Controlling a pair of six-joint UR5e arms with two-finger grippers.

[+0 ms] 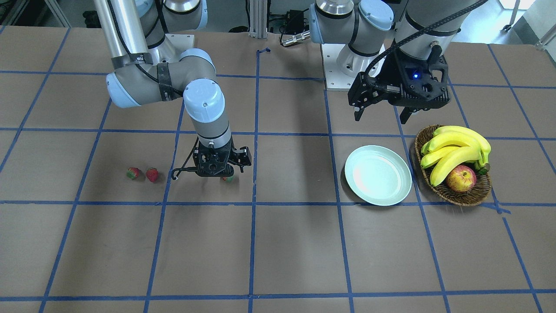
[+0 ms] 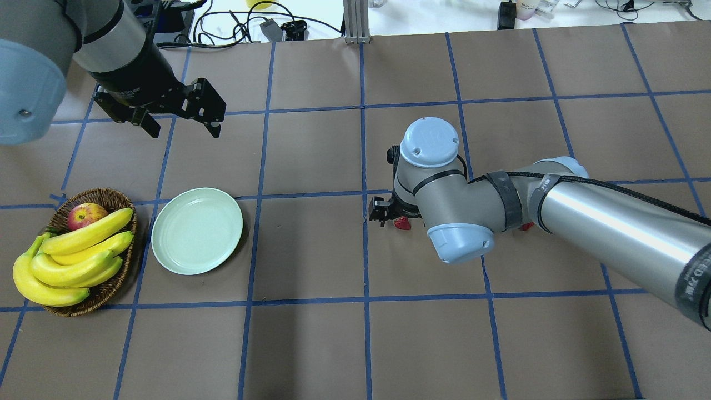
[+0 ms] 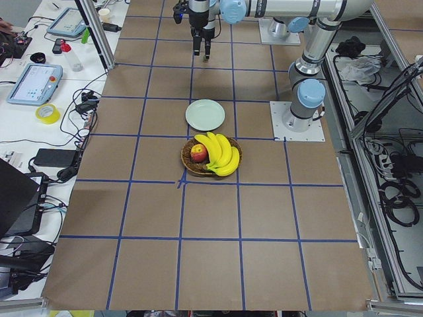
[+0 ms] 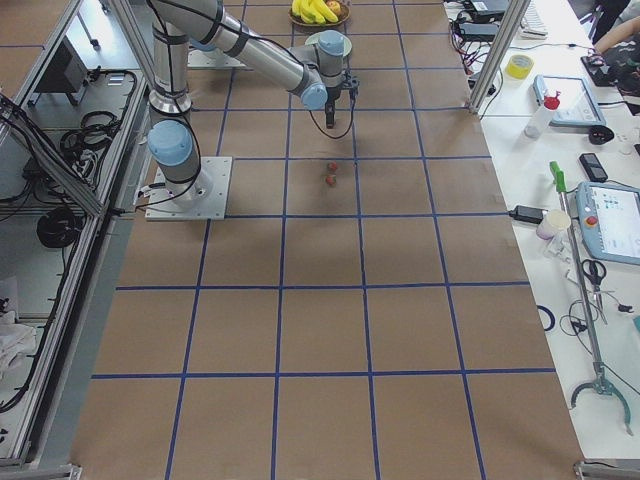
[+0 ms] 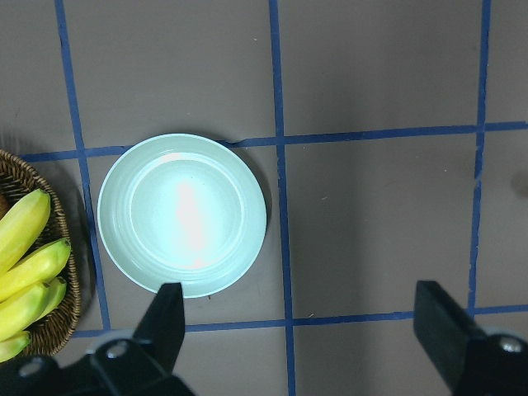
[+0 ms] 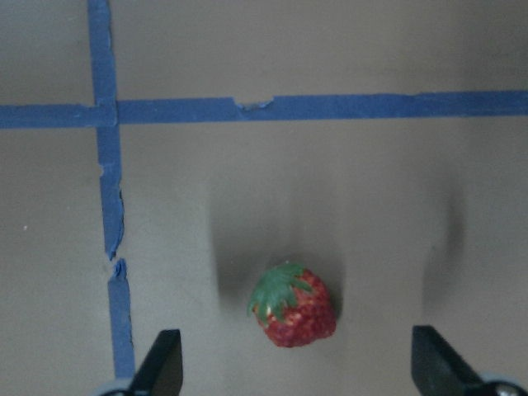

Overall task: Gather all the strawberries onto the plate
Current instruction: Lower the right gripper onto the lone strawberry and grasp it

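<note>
Plate (image 1: 378,175) held no strawberries; in the front view it lay at 3 o'clock of the right gripper (image 1: 219,174). Left gripper (image 2: 183,130) hung released nearby. Right gripper, released, flanked one strawberry (image 6: 293,316): centre it, descend fully, clench gently. Two more strawberries (image 1: 152,174) lay at 9 o'clock.

strawberries (image 1: 152,174) red (green caps) | plate (image 1: 378,174) mint-green | table (image 1: 295,252) brown, blue grid

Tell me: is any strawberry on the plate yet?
No, the plate holds nothing; its whole glossy surface shows bare in the left wrist view.
</note>
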